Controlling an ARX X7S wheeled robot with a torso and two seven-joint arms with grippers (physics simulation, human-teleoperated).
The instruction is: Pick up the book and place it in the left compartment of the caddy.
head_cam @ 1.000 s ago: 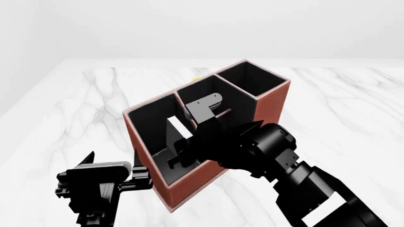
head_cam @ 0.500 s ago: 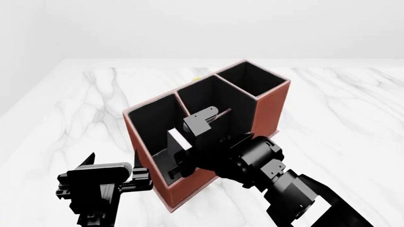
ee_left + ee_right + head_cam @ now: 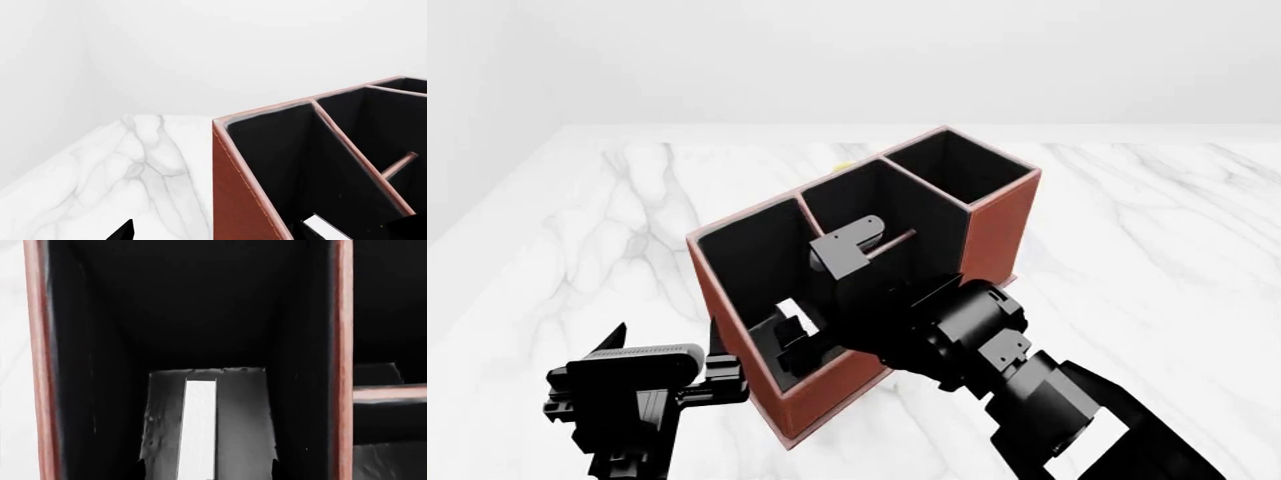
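The reddish-brown caddy (image 3: 988, 225) with a black interior stands on the marble table. My right gripper (image 3: 790, 325) reaches down into the left compartment (image 3: 747, 260), open around the book (image 3: 795, 317), whose white page edge shows. In the right wrist view the book (image 3: 199, 427) stands on edge between the grey fingers (image 3: 243, 415), low inside the compartment's black walls (image 3: 200, 305). My left gripper (image 3: 723, 378) is open and empty beside the caddy's near left corner (image 3: 243, 200). The book's edge also shows in the left wrist view (image 3: 320, 227).
The white marble table (image 3: 587, 230) spreads around the caddy on all sides. The divided middle sections (image 3: 874, 205) and the taller end section (image 3: 954, 165) lie beyond the right arm. A small yellow object (image 3: 842, 166) peeks out behind the caddy.
My right gripper has lowered the book deeper into the left compartment; the white edge sits below the rim now. The left arm has not moved.
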